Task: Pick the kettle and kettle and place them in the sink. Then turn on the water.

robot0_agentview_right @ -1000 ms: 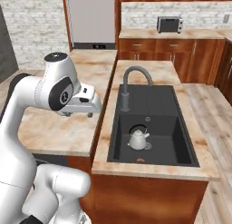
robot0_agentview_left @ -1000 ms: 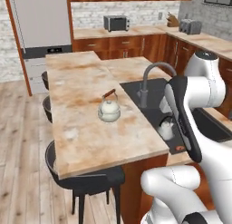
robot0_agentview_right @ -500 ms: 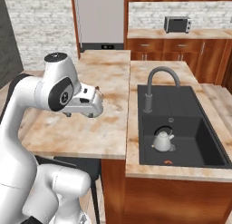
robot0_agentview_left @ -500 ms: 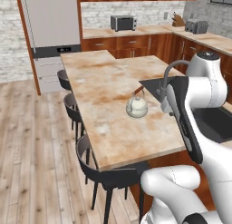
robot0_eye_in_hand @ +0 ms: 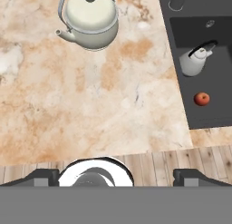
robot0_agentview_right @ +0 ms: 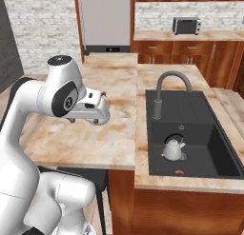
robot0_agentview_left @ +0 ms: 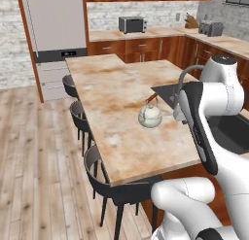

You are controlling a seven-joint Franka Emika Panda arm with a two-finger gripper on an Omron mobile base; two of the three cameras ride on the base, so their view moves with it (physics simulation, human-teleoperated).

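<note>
Hand view: the gripper (robot0_eye_in_hand: 116, 177) is hovering with jaws apart; the counter kettle (robot0_eye_in_hand: 90, 17) is lying at 12 o'clock, well apart.

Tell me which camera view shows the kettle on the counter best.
The hand view: the kettle on the counter sits in plain sight from above, spout clear, handle partly cut off. The left base view shows it small from the side; in the right base view the arm hides it.
</note>
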